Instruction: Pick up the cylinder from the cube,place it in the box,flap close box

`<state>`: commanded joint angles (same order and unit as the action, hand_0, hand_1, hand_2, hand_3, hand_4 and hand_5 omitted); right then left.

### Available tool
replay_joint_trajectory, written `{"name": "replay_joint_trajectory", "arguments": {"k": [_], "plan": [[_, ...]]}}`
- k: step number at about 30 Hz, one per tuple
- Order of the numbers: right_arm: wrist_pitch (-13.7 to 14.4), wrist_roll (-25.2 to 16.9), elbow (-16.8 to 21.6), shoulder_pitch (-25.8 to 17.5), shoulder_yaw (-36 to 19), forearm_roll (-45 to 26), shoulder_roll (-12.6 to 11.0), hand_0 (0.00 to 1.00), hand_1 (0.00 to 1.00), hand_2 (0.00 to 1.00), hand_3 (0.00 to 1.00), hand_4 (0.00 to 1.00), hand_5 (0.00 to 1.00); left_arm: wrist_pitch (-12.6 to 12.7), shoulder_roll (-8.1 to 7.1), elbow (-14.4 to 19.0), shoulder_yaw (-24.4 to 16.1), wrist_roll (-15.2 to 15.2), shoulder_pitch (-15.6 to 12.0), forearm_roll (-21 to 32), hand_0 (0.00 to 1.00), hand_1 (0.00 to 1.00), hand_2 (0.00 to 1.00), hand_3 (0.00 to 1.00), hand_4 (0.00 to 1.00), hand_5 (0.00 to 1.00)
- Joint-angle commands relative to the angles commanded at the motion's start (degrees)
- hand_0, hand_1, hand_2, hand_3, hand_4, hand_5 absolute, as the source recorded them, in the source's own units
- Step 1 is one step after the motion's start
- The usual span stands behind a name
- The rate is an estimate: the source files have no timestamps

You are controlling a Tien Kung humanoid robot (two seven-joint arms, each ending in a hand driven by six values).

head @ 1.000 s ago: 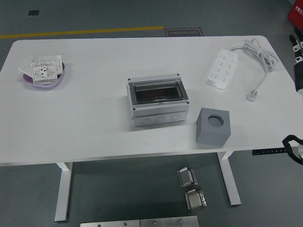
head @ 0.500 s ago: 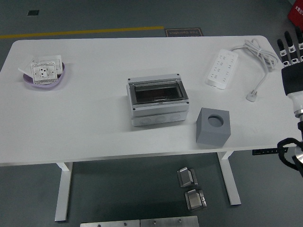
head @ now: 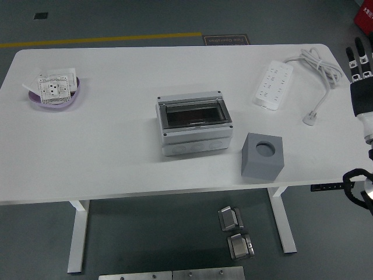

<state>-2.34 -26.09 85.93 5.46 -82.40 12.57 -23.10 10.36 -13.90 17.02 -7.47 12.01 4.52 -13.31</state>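
**Right hand hangs at table's edge, box lid down, cube's socket showing**

Head view: the robot's right hand point(head: 362, 81) reaches in at the picture's right border, just beyond the right end of the white table point(head: 116, 146). Its fingers point(head: 356, 60) point straight up toward the far side, held apart from one another and gripping nothing; the black palm sits below them, with a white wrist section under it. It touches nothing on the table.

Near the middle of the tabletop stands the grey box point(head: 194, 125), its dark see-through flap lying flat over the opening. Just to the right of it and nearer the front edge sits the grey cube point(head: 262, 156), apart from the box, with a round socket in its top face. Whether the cylinder sits in that socket cannot be told from this angle; only a grey disc shows inside the ring.

On the far right of the table lies a white power strip point(head: 272, 85), its cable point(head: 320, 67) looped toward the corner and ending in a plug near the right edge. At the far left a purple bowl point(head: 56, 97) holds white socket plates point(head: 55, 84).

On the floor under the table lie two small metal parts point(head: 235, 233)
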Motion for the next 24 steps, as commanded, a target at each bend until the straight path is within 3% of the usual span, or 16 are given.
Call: {"name": "replay_joint_trajectory", "arguments": {"k": [3, 4, 24], "plan": [[-0.02, 0.07, -0.10, 0.07, -0.04, 0.07, -0.03, 0.983, 0.835, 0.874, 0.967, 0.948, 0.950, -0.02, 0.01, 0.02, -0.14, 0.00, 0.02, 0.03, 0.661, 0.655, 0.607, 0.643, 0.629, 0.433], [-0.03, 0.11, -0.13, 0.09, -0.03, 0.11, -0.05, 0.983, 0.864, 0.920, 0.892, 0.947, 0.958, -0.03, 0.02, 0.02, -0.20, 0.01, 0.02, 0.04, 0.660, 0.655, 0.607, 0.643, 0.629, 0.434], [2.63, 1.54, 0.21, -0.21, -0.37, 4.86, -0.37, 0.989, 0.878, 0.907, 0.903, 0.935, 0.975, -0.14, -0.95, 0.10, -0.08, 0.12, 1.09, -0.25, 0.661, 0.655, 0.607, 0.643, 0.632, 0.434]]}}
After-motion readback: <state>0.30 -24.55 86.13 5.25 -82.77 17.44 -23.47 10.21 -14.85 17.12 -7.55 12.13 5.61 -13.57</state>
